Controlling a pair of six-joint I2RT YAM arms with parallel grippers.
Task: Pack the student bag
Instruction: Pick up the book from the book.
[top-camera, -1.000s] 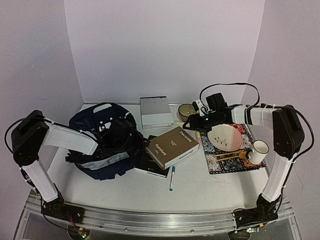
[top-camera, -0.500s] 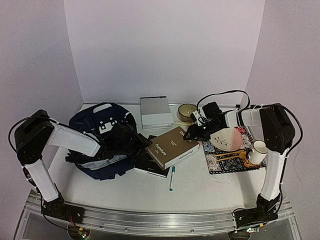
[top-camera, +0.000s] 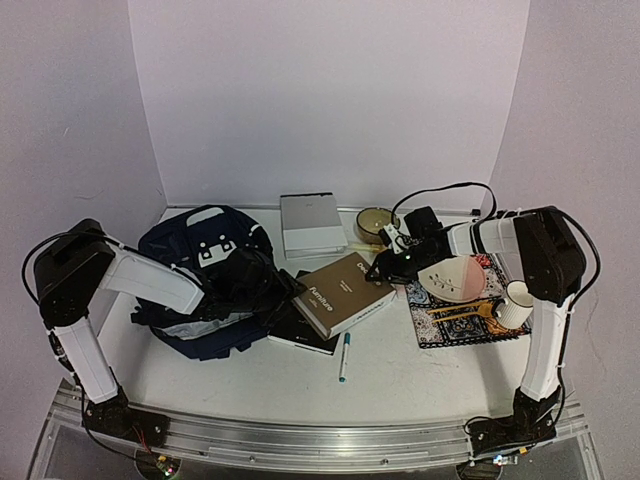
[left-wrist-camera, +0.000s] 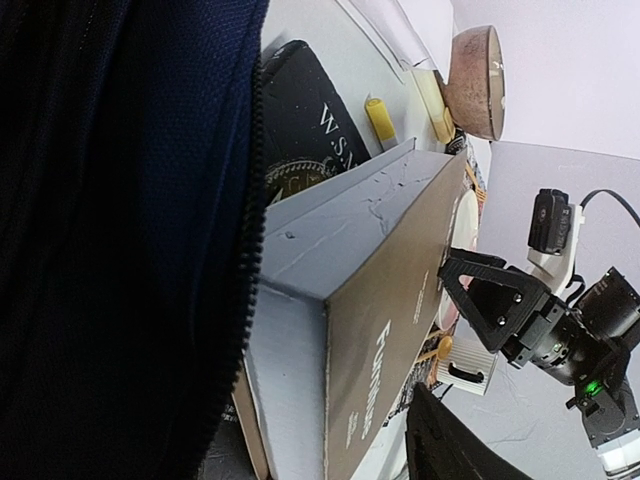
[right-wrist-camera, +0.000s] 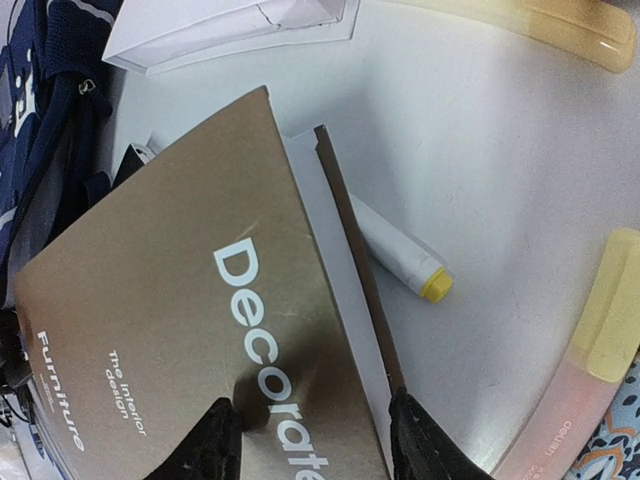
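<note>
The student bag, dark navy with white stripes, lies at the left of the table, and its fabric fills the left of the left wrist view. My left gripper sits at the bag's right edge, facing the near end of a thick brown book. It is open; one finger shows and the other is hidden by the fabric. My right gripper hangs open over the book's far right corner, one finger above the cover and the other at its edge.
A black book lies under the brown one, with a pen in front. A white box and a bowl stand behind. A white marker lies by the book. A placemat holds a pink plate and a mug.
My left gripper has opened at the bag's edge. My right gripper has come down and left onto the book's far corner, its jaws narrowing.
</note>
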